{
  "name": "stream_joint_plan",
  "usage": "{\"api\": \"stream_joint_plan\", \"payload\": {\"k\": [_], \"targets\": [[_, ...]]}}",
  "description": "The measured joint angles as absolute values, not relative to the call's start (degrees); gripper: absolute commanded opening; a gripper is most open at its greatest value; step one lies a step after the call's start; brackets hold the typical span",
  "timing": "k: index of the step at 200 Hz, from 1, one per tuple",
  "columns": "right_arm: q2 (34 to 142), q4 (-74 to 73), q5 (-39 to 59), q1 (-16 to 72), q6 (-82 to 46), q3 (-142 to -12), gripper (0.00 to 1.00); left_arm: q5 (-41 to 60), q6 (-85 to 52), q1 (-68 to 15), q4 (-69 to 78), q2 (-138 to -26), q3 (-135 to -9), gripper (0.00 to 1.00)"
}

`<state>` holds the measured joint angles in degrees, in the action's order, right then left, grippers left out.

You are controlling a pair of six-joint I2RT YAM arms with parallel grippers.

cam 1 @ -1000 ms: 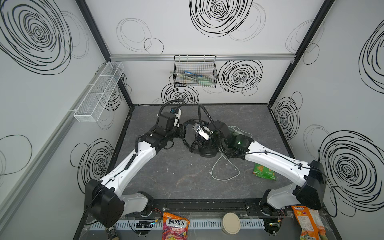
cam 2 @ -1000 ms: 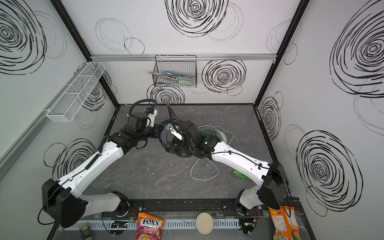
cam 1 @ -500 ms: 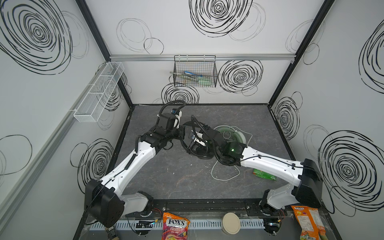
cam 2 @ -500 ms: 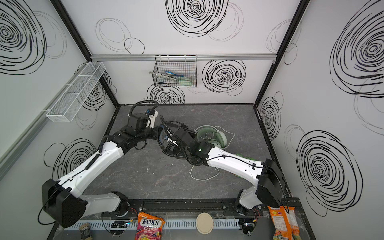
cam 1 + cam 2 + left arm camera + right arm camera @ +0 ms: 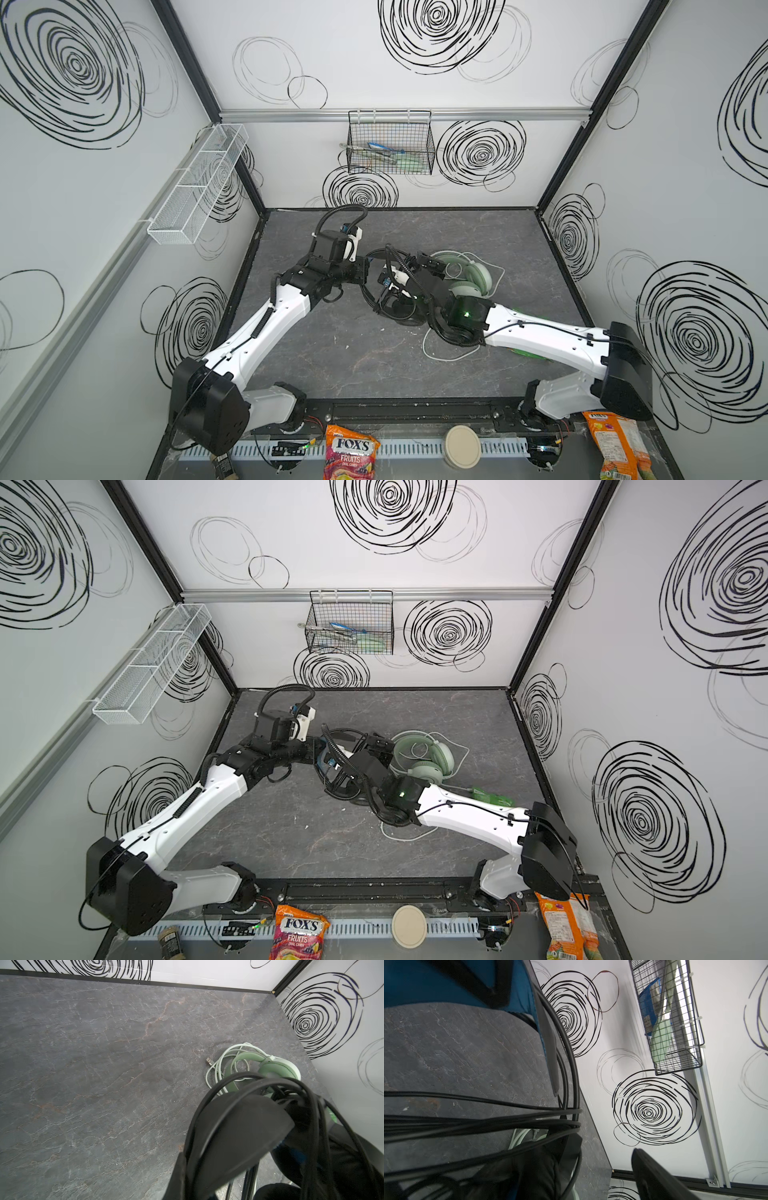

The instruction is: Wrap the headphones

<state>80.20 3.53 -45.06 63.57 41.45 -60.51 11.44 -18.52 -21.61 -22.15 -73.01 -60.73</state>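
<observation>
While the pale cable [image 5: 446,358] of the mint-green headset [image 5: 471,275] trails in a loose loop on the table [image 5: 332,357] nearest the front edge, under the right arm, the black headset [image 5: 239,1126] sits just behind it, held by its band in the left gripper [image 5: 366,269], whose jaws are pressed together on it. Its black cable [image 5: 477,1122] runs in several turns across that band. The right gripper [image 5: 419,262] stands spread and empty just beside those turns, on the side toward the mint-green headset, so the right arm looks the nearer one for that headset, which lies flat on the table just beyond, its cable loose around it
</observation>
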Motion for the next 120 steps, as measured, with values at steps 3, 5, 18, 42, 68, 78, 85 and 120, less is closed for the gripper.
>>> {"api": "stream_joint_plan", "payload": {"k": [3, 5, 18, 42, 68, 78, 85, 120], "targets": [[79.8, 3.3, -45.1, 63.6, 41.5, -60.2, 0.96, 11.7, -18.6, -21.6, -22.2, -73.0, -60.7, 0.00], [79.5, 3.2, -45.1, 63.6, 41.5, -60.1, 0.96, 11.8, -18.6, -21.5, -22.2, -73.0, -60.7, 0.00], [78.1, 2.3, -45.1, 63.7, 41.8, -59.0, 0.98, 12.6, -18.7, -21.5, -22.1, -72.9, -60.6, 0.00], [77.5, 1.8, -45.2, 63.8, 41.9, -58.3, 0.97, 13.0, -18.7, -21.5, -22.1, -72.9, -60.4, 0.00], [77.6, 2.7, -45.6, 64.0, 42.6, -58.1, 0.97, 13.7, -19.3, -21.3, -21.9, -72.6, -60.1, 0.00], [77.7, 4.6, -45.9, 64.0, 43.2, -57.6, 0.97, 13.2, -19.7, -20.6, -21.3, -72.3, -60.1, 0.00], [77.8, 5.8, -46.0, 64.0, 43.6, -57.1, 0.97, 12.6, -20.0, -19.9, -20.7, -72.0, -60.1, 0.00], [77.0, 8.5, -45.1, 64.8, 44.0, -56.6, 0.97, 12.1, -20.2, -19.0, -20.0, -71.8, -59.9, 0.00]]}}
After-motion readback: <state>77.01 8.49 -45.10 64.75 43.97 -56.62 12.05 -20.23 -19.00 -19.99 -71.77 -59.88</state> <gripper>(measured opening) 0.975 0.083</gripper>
